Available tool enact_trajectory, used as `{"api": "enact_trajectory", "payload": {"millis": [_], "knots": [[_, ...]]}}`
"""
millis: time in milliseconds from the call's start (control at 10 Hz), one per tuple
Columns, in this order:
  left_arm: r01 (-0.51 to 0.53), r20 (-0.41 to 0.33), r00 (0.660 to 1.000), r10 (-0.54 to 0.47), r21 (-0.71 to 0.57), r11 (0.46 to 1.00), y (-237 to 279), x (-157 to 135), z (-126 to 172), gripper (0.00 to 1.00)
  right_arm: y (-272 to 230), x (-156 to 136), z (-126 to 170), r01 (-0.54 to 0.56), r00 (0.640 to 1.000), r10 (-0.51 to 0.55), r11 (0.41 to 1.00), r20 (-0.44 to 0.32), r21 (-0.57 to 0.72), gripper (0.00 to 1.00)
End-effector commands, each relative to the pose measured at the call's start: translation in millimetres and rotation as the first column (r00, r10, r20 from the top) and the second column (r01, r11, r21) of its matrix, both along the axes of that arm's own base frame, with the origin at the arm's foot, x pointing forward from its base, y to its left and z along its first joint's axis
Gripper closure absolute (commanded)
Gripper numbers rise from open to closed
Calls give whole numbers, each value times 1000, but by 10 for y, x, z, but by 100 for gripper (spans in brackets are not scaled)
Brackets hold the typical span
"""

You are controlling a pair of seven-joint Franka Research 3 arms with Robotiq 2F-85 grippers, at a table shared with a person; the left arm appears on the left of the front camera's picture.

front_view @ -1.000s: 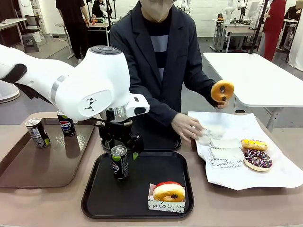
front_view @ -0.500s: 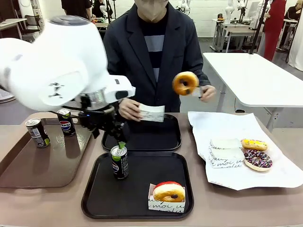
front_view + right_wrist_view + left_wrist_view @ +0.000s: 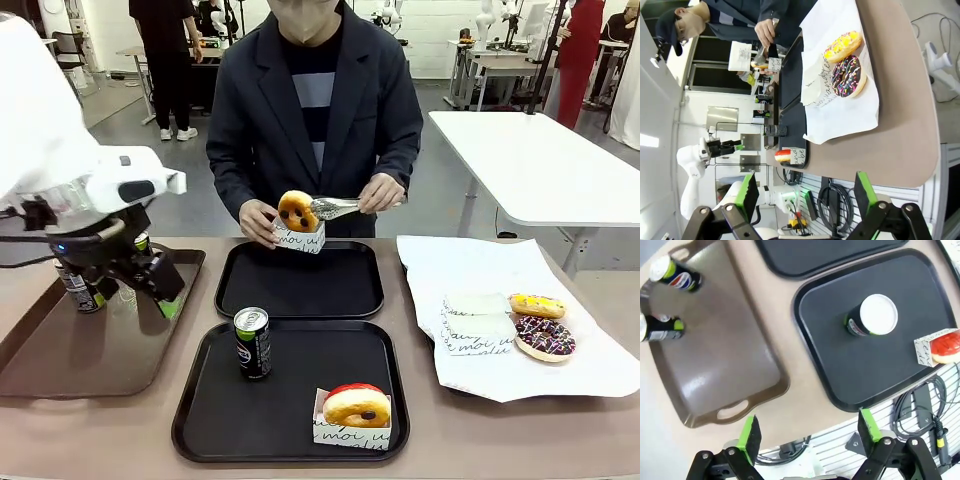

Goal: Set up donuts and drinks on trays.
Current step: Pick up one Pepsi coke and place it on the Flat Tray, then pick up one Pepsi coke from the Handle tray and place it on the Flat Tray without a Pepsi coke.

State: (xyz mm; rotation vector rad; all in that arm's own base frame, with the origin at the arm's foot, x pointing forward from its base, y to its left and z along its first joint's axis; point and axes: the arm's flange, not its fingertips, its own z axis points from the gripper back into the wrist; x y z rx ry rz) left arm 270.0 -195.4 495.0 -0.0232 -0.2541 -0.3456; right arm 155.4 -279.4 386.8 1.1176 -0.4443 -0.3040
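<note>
My left gripper [image 3: 135, 290] hangs over the brown tray [image 3: 60, 370], jaws spread wide with nothing between them. The two Pepsi cans [image 3: 677, 277] on that tray stand upright at its far left corner, well away from my fingers, so I judge a sideways reach fits, one finger on each side of a can. The far black tray [image 3: 300, 290] has no drink. My right gripper [image 3: 805, 190], equally wide and empty, sits off the table's right end, well apart; the left is nearer.

Can [image 3: 251, 342] left of donut [image 3: 356, 404] on near tray [image 3: 300, 395]
</note>
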Motion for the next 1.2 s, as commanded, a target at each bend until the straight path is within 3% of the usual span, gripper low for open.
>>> {"api": "enact_trajectory", "payload": {"millis": [0, 600, 800, 900, 1100], "knots": [[28, 0, 1000, -28, 9, 1000, -126, 14, -68, 0, 9, 8, -13, 1, 1000, -1, 1000, 27, 9, 0], [21, -6, 1000, -21, 24, 1000, -99, -10, -67, 0, 9, 8, -13, 1, 1000, -1, 1000, 27, 9, 0], [-105, -93, 991, 100, -51, 993, 409, 700, 251, 0, 9, 8, -13, 1, 1000, -1, 1000, 27, 9, 0], [-182, -124, 978, 167, -116, 976, 803, 836, 278, 0, 9, 8, -13, 1, 1000, -1, 1000, 27, 9, 0], [-301, -155, 947, 280, -127, 945, 1428, 1057, 216, 0, 9, 8, -13, 1, 1000, -1, 1000, 27, 9, 0]]}}
